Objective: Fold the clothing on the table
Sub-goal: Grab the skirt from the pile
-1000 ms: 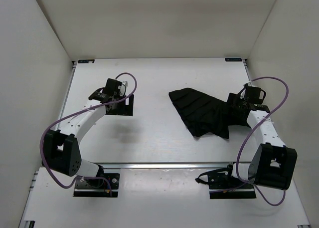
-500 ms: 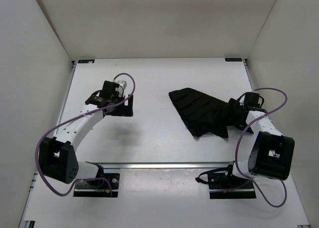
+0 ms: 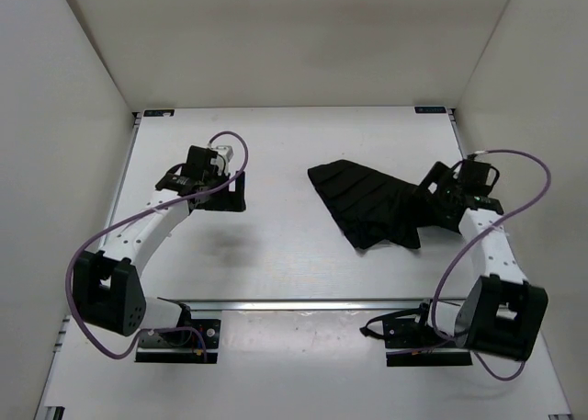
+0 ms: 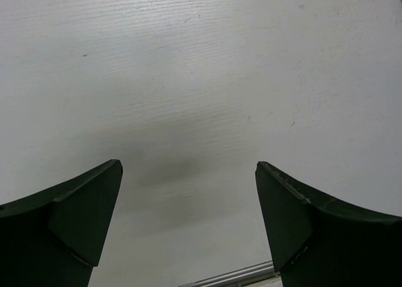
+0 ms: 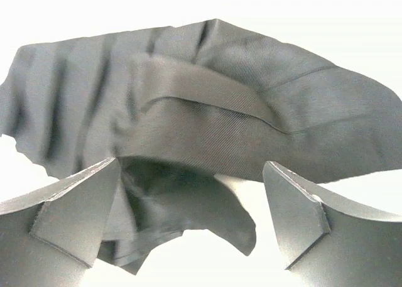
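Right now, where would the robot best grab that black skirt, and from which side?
The narrow end of the skirt, at the thick band, from the right side. That end points toward the right gripper, whose open jaws face it, and the band is probably firmer than the pleated hem.

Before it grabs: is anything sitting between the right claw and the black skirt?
Nothing visible. The open right claw faces the skirt directly at its edge, with only bare white table nearby.
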